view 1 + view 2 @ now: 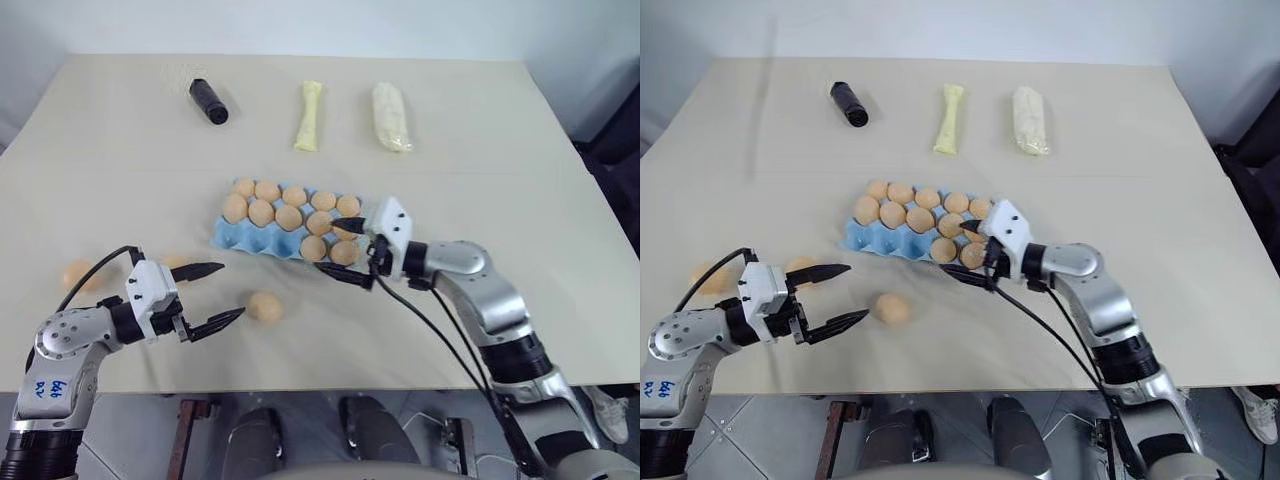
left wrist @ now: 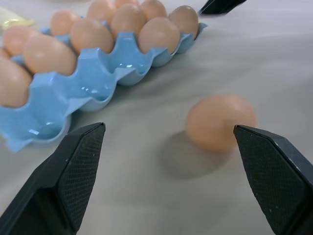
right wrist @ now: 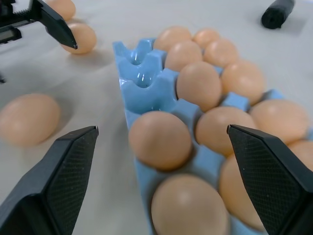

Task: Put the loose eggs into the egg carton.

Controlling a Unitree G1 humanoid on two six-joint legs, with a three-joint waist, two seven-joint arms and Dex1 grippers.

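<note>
Smooth oval egg (image 2: 221, 121), open-fingered left gripper (image 1: 220, 294)

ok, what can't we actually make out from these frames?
- Egg carton: the right gripper covers part of its right end in the eye views, so one egg there can't be seen whole.
- Loose egg behind the left gripper: partly hidden by the gripper housing.
- Carton in the left wrist view: cut off at the frame edge.
- Pale packets at the far edge: contents too small to tell.
</note>
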